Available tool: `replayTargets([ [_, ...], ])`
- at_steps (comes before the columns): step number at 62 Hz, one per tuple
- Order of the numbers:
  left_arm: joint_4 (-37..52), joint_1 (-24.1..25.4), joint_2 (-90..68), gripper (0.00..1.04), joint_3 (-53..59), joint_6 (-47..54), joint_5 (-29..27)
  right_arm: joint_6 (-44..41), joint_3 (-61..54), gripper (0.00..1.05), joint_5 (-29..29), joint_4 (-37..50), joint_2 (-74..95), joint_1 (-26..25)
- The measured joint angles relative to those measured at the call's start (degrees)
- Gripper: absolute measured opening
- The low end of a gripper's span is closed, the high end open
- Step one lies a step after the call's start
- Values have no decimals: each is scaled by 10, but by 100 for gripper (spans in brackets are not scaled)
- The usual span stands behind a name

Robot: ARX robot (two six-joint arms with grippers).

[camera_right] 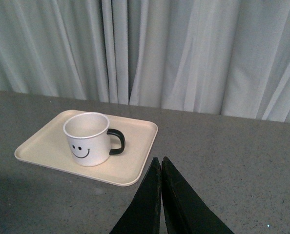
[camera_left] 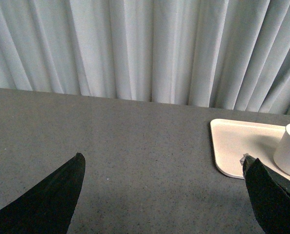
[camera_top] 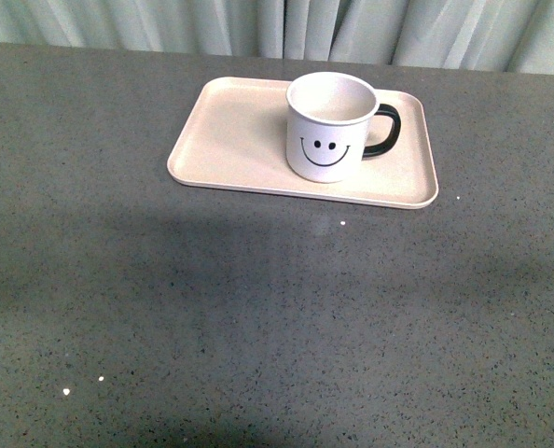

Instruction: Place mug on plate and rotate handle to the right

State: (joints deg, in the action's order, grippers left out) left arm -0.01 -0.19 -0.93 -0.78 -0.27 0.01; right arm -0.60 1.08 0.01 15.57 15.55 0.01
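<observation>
Standing upright on the flat pale pinkish-beige rectangular plate [camera_top: 230, 140], right of its middle: white smiley-faced mug [camera_top: 328, 126]; glossy black loop handle [camera_top: 386, 130] pointing right; plate resting on speckled grey table [camera_top: 258, 308]; left pincer [camera_left: 162, 168] spread wide, empty; right pincer [camera_right: 161, 163] clenched, apparently on nothing.
</observation>
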Motion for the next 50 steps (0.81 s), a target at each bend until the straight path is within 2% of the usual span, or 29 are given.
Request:
replayTargets([
  [22, 0, 0, 0, 95, 0, 0, 0, 0, 0, 2, 0, -55, -55, 0],
  [28, 0, 0, 0, 95, 0, 0, 0, 0, 0, 2, 1, -146, -128, 0],
  [43, 0, 0, 0, 95, 0, 0, 0, 0, 0, 2, 0, -154, -152, 0],
  [50, 0, 0, 0, 95, 0, 0, 0, 0, 0, 20, 0, -154, -152, 0],
])
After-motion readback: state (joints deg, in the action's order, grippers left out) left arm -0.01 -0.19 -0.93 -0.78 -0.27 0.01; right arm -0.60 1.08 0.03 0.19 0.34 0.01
